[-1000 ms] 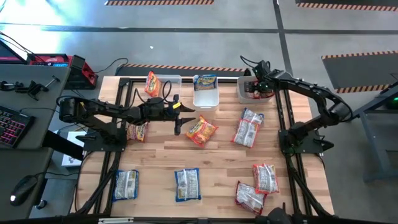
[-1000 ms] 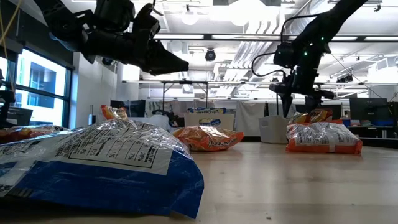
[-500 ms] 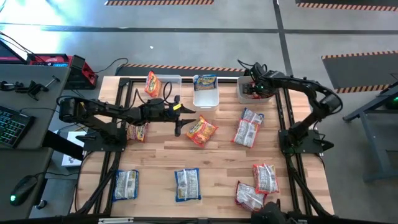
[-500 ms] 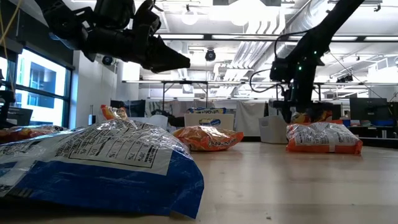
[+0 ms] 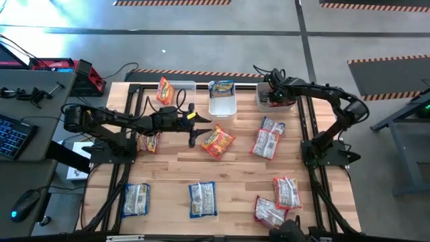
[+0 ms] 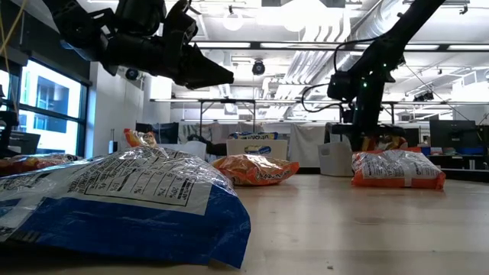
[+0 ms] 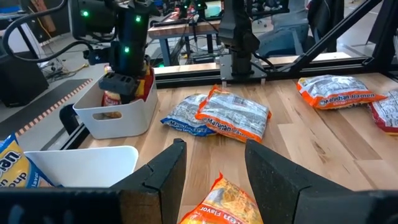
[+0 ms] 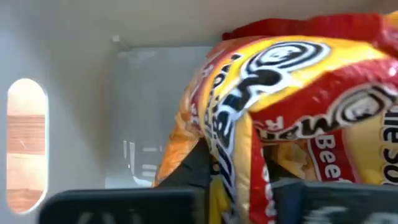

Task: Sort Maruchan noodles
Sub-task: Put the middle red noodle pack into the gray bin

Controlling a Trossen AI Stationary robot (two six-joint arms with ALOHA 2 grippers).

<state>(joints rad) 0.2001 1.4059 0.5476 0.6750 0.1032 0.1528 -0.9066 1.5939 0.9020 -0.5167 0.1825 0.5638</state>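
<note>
Right end effector (image 5: 274, 96) dropped into bin (image 5: 263, 104), closed on red packet (image 8: 280, 112); left end effector (image 7: 211, 180) open, unmoved.

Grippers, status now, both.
Left gripper: open, empty, above an orange noodle packet.
Right gripper: in the right bin, shut on a red-yellow packet.

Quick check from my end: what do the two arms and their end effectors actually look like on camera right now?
Both arms are dark, slim, jointed links with black cables looped along them. The left end effector has two broad, black, wedge-shaped fingers; in the high view a small yellow mark shows near the left wrist. The right arm shows green indicator lights on its wrist housing, seen from the left wrist camera, with cable loops above the right end effector.
</note>
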